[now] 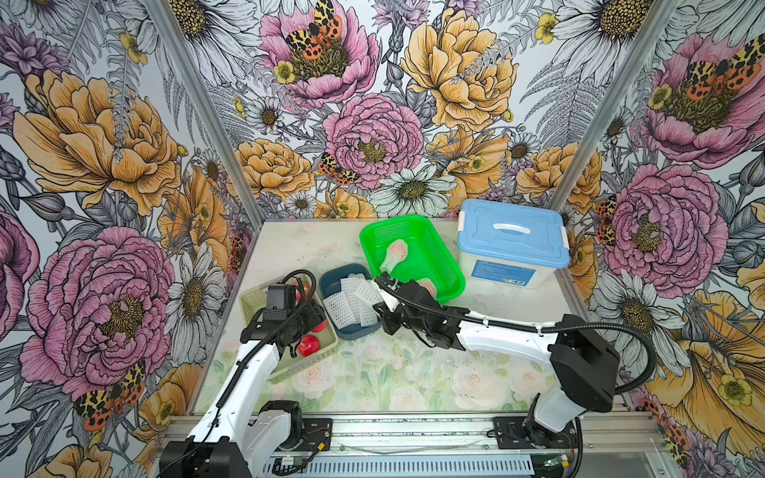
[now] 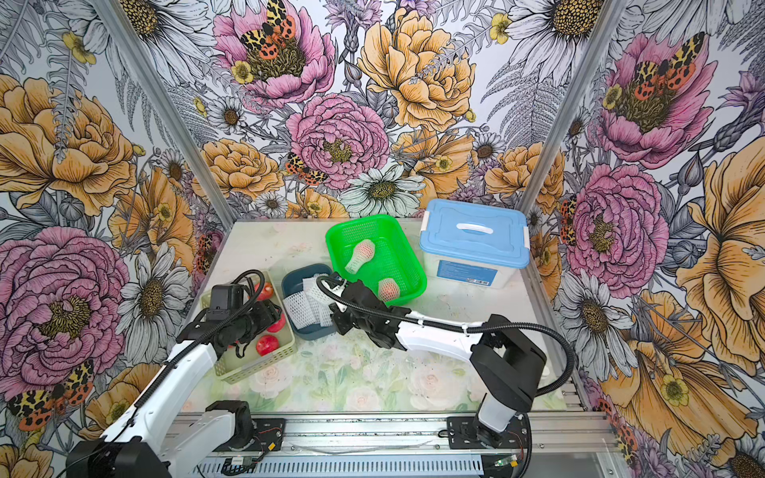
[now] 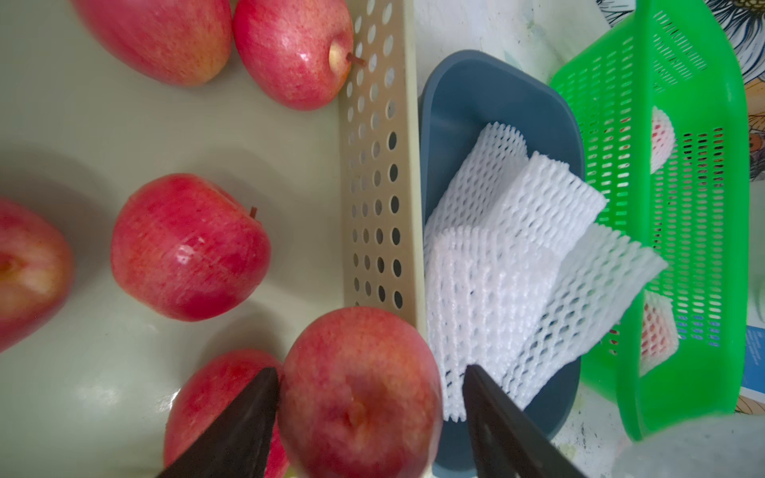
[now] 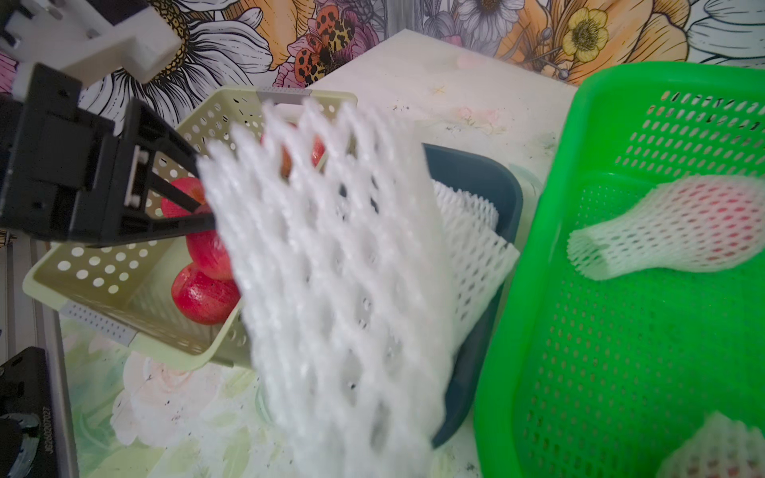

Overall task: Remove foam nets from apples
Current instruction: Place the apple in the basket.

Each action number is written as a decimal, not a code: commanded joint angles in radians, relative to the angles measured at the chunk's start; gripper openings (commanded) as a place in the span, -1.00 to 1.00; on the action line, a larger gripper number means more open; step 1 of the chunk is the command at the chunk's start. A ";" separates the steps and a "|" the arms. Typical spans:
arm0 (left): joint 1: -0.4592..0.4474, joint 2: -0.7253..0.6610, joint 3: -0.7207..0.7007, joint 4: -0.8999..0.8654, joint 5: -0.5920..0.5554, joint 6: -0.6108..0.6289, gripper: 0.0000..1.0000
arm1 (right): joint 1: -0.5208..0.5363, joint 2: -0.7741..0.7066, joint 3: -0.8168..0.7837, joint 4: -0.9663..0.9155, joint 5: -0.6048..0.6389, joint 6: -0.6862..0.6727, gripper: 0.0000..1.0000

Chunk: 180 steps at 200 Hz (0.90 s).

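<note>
Right now the left gripper (image 3: 369, 368) hangs over the beige basket (image 3: 378, 165) with its jaws spread wide. A bare apple (image 3: 360, 393) sits between them. One finger (image 3: 248, 414) lies against its skin and the other (image 3: 496, 414) stands clear with a gap, so nothing pinches it. I cannot tell whether it rests on the basket floor. Five more bare apples (image 3: 190, 248), red and glossy, lie loose around the basket, two of them up against its perforated wall.

The right gripper (image 1: 383, 281) reaches in from the other side and is clamped tight on a white net (image 4: 331, 269). That net hangs flat and empty above the blue tub (image 3: 476, 91), which stands just beside the beige basket. Several more empty nets (image 3: 517, 256) lie stacked in the tub, and one pokes out over its rim.

Just past the tub is the green basket (image 4: 579, 107). It holds two wrapped apples: one (image 4: 695, 223) lies on its side with the spare net pinched into a neck, and the other (image 4: 716, 447) is at the basket's near end. A box with a blue lid (image 1: 511, 236) stands closed at the far right of the table (image 1: 414, 372).
</note>
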<state>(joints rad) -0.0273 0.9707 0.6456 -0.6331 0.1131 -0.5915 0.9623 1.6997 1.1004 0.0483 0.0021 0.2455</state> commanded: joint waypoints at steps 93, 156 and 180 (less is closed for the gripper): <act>0.082 0.014 0.078 0.089 0.307 0.058 0.92 | -0.007 0.179 0.198 -0.076 -0.103 0.077 0.09; 0.022 -0.026 0.050 0.208 0.406 0.028 0.92 | -0.009 0.149 0.174 -0.076 -0.078 0.069 0.38; -0.024 0.006 0.061 0.218 0.389 0.025 0.82 | -0.009 0.144 0.177 -0.074 -0.095 0.066 0.38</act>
<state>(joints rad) -0.0147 0.9600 0.6998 -0.4675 0.4747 -0.5671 0.9604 1.8740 1.2724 -0.0261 -0.0841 0.3141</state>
